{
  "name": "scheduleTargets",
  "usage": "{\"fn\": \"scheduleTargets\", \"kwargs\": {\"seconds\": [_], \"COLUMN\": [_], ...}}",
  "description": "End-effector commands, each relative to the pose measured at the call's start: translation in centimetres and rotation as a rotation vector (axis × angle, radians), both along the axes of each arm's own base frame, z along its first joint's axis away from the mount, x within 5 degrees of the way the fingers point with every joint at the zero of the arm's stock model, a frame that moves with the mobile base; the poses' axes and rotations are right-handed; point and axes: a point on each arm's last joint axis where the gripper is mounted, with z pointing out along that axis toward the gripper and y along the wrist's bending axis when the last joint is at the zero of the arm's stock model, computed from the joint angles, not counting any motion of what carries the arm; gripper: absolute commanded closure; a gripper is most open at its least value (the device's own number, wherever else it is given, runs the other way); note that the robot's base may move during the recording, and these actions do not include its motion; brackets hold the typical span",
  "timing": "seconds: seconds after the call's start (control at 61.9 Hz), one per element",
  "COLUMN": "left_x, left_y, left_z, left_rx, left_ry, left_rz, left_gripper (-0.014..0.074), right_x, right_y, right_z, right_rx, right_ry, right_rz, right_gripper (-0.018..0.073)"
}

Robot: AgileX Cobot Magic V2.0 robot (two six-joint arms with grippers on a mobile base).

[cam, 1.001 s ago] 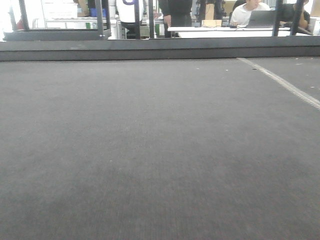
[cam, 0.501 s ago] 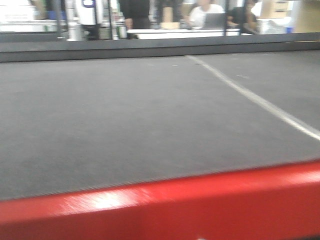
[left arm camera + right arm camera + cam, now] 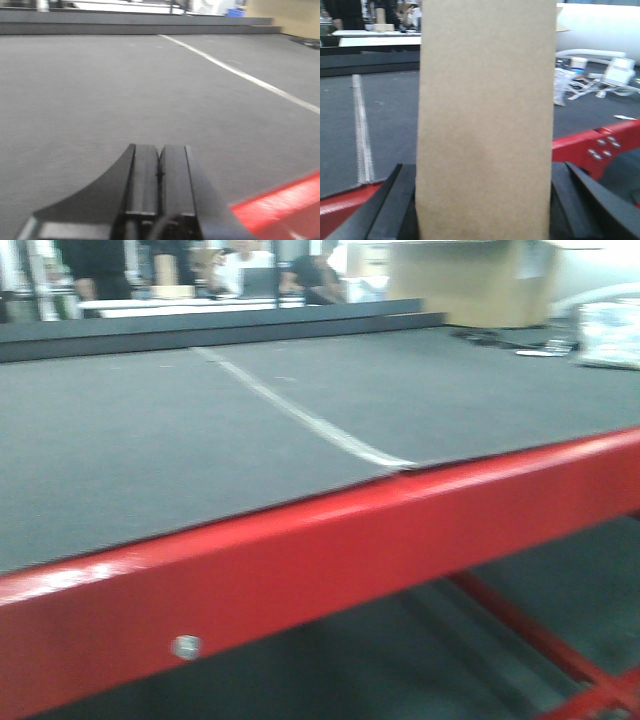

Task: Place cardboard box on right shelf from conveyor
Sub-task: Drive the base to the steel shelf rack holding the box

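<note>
The plain tan cardboard box (image 3: 486,115) stands upright and fills the middle of the right wrist view. My right gripper (image 3: 482,170) is shut on it, with a black finger pressed against each side. The box hangs over the near edge of the conveyor (image 3: 390,115), in front of the belt. My left gripper (image 3: 160,150) is shut with its two fingers pressed together and nothing between them, low over the conveyor (image 3: 100,75). In the front view the conveyor (image 3: 180,440) is a wide dark grey belt. The right shelf is out of view.
A red metal rail (image 3: 300,560) runs along the belt's near edge, with red bars and floor below it. A white seam (image 3: 300,420) crosses the belt. A large tan box (image 3: 480,285) stands at the back right. People and tables are behind the far rail.
The front view has pulled back and turned right. The red rail came in at the bottom and now crosses the frame's middle. The white belt seam slid from right to left.
</note>
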Motion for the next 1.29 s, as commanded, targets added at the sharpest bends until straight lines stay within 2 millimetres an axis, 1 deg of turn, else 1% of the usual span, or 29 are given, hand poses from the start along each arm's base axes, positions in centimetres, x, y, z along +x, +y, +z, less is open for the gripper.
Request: {"fn": "scheduleTargets", "kwargs": {"seconds": [0.0, 0.452, 0.678, 1.276], "left_x": [-0.09, -0.09, -0.11, -0.11], "left_y": [0.07, 0.07, -0.21, -0.21], "left_z": [0.88, 0.88, 0.88, 0.88], "left_rx": [-0.009, -0.009, -0.011, -0.011], "left_ry": [-0.093, -0.093, -0.092, -0.092], "left_rz": [0.008, 0.008, -0.044, -0.044], "left_gripper": [0.0715, 0.0715, 0.0715, 0.0715], "right_x": [-0.23, -0.23, -0.23, -0.23], "right_y": [-0.04, -0.04, -0.04, -0.04], "right_z": [1.80, 1.80, 1.80, 1.80], "right_rx": [-0.018, -0.018, -0.018, -0.018], "right_ry": [-0.119, -0.119, -0.119, -0.119], "right_rz": [-0.013, -0.013, -0.013, -0.013], "right_gripper": [0.0211, 0.0211, 0.0211, 0.0211]}}
